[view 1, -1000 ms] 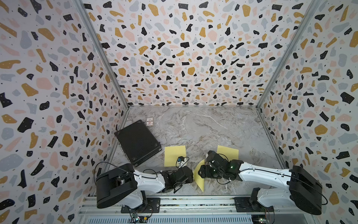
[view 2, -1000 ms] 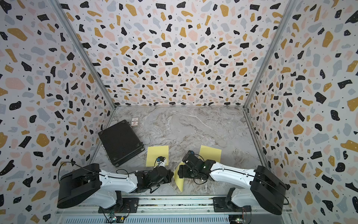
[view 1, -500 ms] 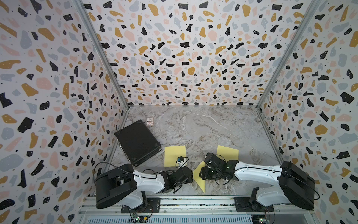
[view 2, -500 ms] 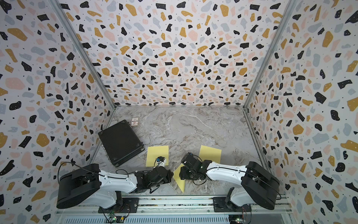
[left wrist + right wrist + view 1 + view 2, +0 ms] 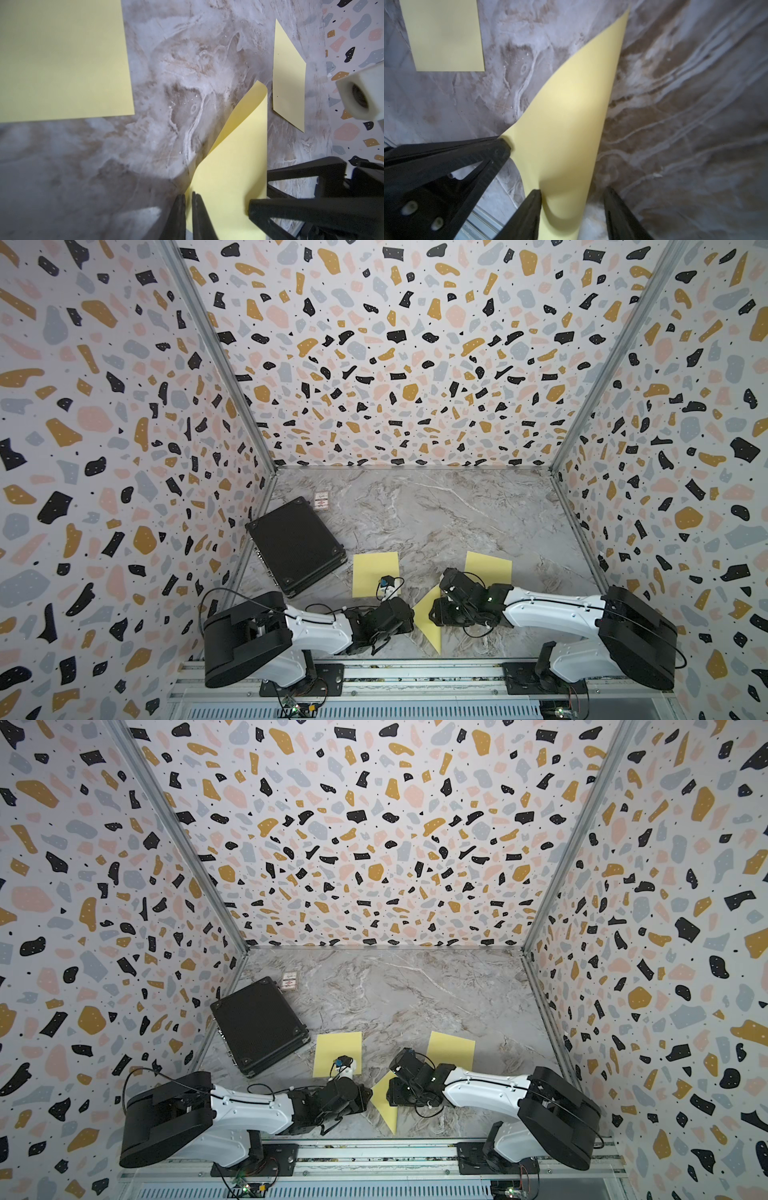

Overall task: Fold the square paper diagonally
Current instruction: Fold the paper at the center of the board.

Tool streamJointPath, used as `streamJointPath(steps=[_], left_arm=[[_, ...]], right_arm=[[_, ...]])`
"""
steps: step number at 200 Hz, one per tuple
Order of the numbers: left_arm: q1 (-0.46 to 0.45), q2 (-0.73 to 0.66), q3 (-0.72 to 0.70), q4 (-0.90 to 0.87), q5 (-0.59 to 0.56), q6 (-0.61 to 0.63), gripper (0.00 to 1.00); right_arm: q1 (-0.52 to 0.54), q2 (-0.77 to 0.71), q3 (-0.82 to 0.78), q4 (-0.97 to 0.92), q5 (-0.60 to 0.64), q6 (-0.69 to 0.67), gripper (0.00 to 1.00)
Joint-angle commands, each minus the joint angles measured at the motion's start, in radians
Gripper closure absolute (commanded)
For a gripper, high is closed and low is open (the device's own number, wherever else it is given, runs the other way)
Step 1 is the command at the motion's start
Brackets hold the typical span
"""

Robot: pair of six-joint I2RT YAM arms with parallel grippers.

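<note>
A yellow square paper (image 5: 428, 620), curled upward, sits between both grippers near the marble table's (image 5: 436, 514) front edge. The left gripper (image 5: 188, 196) pinches one corner. The right gripper (image 5: 572, 192) straddles it, jaws parted.

White arm links, black joints, black cables

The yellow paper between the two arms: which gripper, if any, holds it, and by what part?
The left gripper pinches the curled yellow paper at one corner. The right gripper straddles its opposite end with jaws apart, not yet clamped.
</note>
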Motion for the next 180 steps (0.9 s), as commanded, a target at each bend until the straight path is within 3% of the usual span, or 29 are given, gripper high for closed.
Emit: streamJointPath(steps=[1, 180], left_arm=[[-0.001, 0.015, -0.044, -0.139, -0.006, 0.002, 0.84], [-0.003, 0.018, -0.032, -0.17, -0.015, 0.004, 0.8]], right_arm=[[0.003, 0.01, -0.012, -0.02, 0.012, -0.009, 0.48], [0.004, 0.026, -0.03, -0.019, -0.037, -0.057, 0.5]])
